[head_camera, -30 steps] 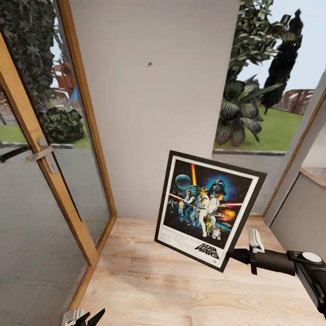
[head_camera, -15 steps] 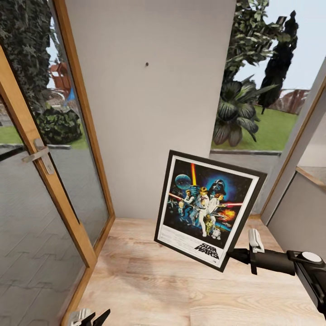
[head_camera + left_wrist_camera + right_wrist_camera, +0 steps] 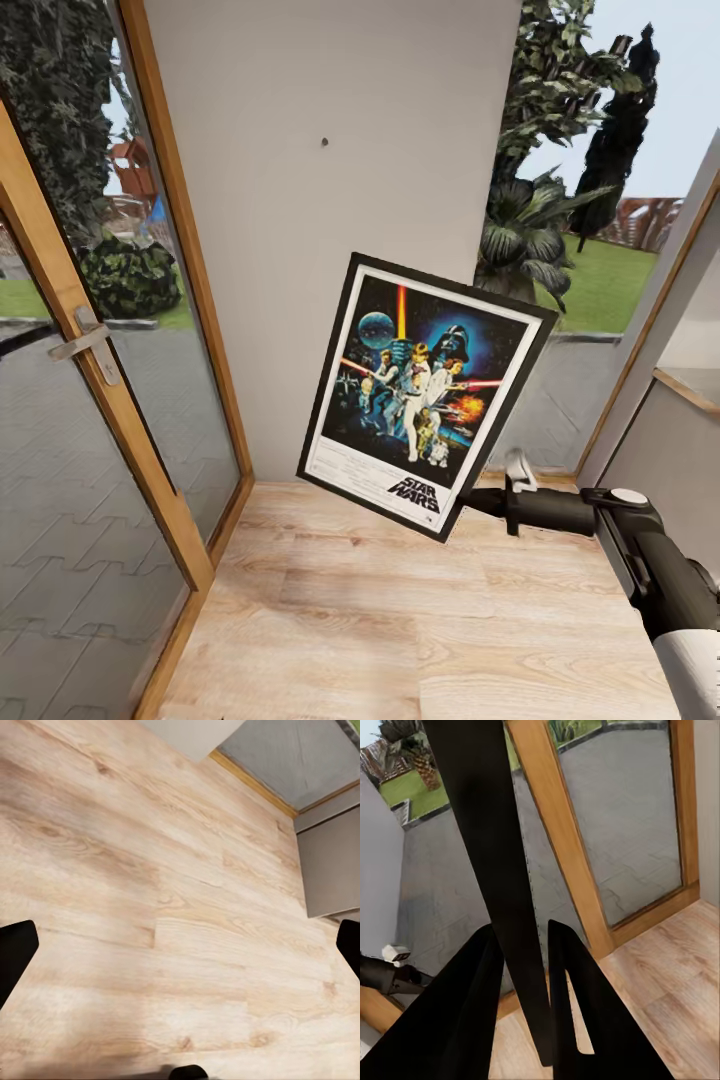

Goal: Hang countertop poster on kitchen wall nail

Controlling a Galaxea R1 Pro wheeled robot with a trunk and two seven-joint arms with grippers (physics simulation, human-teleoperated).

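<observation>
poster (image 3: pixel 425 395): held up in the air in front of the grey wall (image 3: pixel 330 230), tilted with its top leaning to the robot's right. Printed side faces the head camera. Lower right corner of the frame sits at the right gripper. Not touching the floor.
poster, right wrist view: black frame edge (image 3: pixel 487 847) runs lengthwise between the two fingers.
right gripper (image 3: pixel 478 500): clamped on the poster's frame edge, fingers (image 3: pixel 577 1005) narrow, one on each side of it. Arm reaches in from the right edge of the head view.
left gripper (image 3: pixel 180 960): fingers spread wide, nothing between them, pointing down at the wood floor (image 3: pixel 150 907).
wall nail (image 3: pixel 324 142): small dark dot high on the grey wall, above and to the left of the poster's top edge, well apart from it.
glass door (image 3: pixel 90 340): wood frame, metal handle, at the left of the head view, next to the wall.
window (image 3: pixel 590 180): right of the wall, plants and lawn outside.
</observation>
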